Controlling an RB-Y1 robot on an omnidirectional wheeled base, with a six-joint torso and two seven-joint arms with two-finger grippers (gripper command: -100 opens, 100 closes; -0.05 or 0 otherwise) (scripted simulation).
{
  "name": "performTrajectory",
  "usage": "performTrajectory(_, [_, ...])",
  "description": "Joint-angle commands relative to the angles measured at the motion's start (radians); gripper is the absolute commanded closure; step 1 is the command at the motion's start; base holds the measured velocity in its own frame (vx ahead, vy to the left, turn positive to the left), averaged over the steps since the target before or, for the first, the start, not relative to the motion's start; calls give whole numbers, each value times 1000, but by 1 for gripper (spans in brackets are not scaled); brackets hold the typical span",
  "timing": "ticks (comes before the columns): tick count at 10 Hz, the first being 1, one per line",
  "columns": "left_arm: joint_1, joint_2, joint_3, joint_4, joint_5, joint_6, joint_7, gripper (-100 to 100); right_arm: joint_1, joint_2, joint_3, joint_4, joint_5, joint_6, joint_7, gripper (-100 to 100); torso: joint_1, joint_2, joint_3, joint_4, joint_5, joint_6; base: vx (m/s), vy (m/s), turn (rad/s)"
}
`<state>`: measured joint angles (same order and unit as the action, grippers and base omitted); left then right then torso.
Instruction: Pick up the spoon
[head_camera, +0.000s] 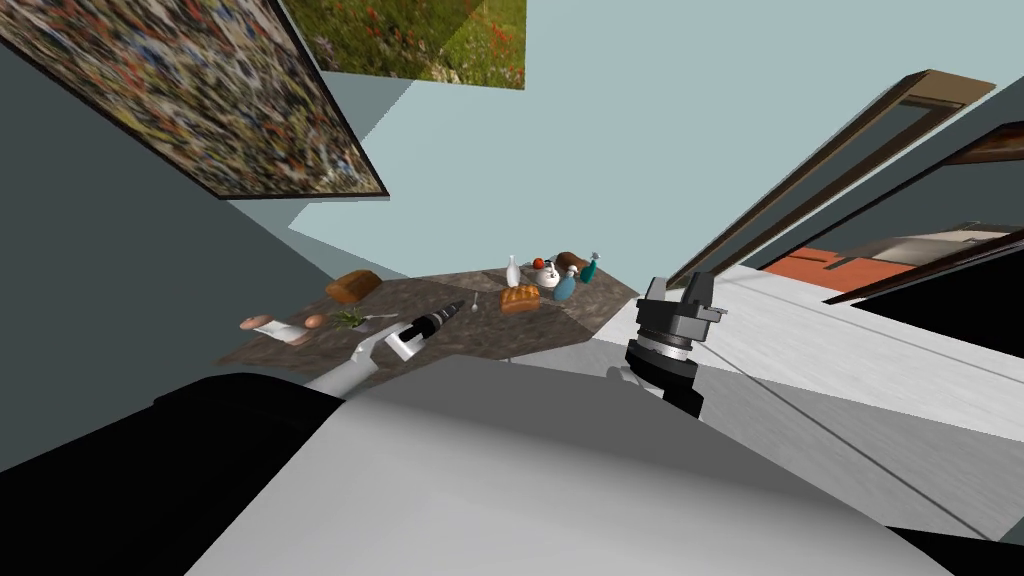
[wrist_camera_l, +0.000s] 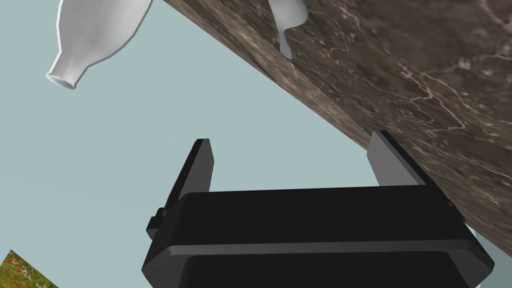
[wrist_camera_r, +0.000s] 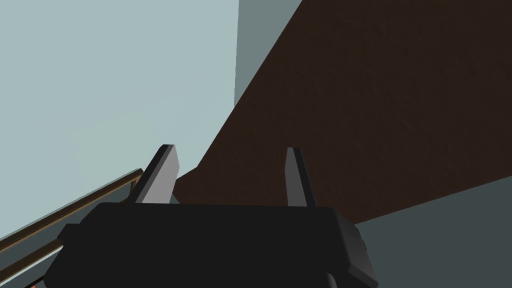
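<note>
The spoon (head_camera: 474, 301) is small and light grey and lies on the dark marbled tabletop (head_camera: 440, 340), close to an orange-brown loaf. In the left wrist view its bowl and short handle (wrist_camera_l: 287, 22) lie ahead of my fingers, near the table's edge (wrist_camera_l: 400, 80). My left gripper (head_camera: 456, 306) reaches over the table just short of the spoon; its fingers (wrist_camera_l: 292, 160) are open with nothing between them. My right gripper (head_camera: 678, 287) is raised beside the table's right corner, also open (wrist_camera_r: 230, 167) and empty.
A white vase (head_camera: 513, 272) (wrist_camera_l: 95, 35), a white teapot (head_camera: 545, 273), a blue bottle (head_camera: 566, 288) and a teal spray bottle (head_camera: 590, 268) crowd the table's far end. The orange-brown loaf (head_camera: 519, 298) lies by the spoon; a brown loaf (head_camera: 353, 286), an egg (head_camera: 314, 321) and herbs (head_camera: 349, 318) lie to the left.
</note>
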<state>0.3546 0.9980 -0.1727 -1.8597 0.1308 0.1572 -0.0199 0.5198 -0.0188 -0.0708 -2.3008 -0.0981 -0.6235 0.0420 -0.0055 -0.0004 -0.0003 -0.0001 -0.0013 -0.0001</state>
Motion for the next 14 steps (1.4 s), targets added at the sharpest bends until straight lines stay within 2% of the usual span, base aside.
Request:
performTrajectory(1, [4, 30, 2, -3, 9, 33, 3, -100, 0, 0, 0, 0, 0, 0, 0, 0, 0, 0, 0, 0, 0, 0, 16, -82, -60])
performTrajectory(4, [18, 112, -12, 30, 25, 126, 6, -100, 0, 0, 0, 0, 0, 0, 0, 0, 0, -1, -1, 0, 0, 0, 40, -94, -165])
performTrajectory(5, [18, 112, -12, 30, 25, 128, 6, -100, 0, 0, 0, 0, 0, 0, 0, 0, -1, -1, -1, 0, 0, 0, 30, -83, -46])
performTrajectory(8, [38, 171, -24, 57, 37, 209, 11, -100, 0, 0, 0, 0, 0, 0, 0, 0, -1, -1, -1, 0, 0, 0, 38, -97, -146])
performTrajectory(9, [38, 171, -24, 57, 37, 214, 11, -100, 0, 0, 0, 0, 0, 0, 0, 0, -1, -1, -1, 0, 0, 0, 23, -61, -54])
performTrajectory(14, [74, 247, -40, 90, 49, 333, 21, -100, 0, 0, 0, 0, 0, 0, 0, 0, 0, -2, -1, 0, 0, -1, 50, -76, -131])
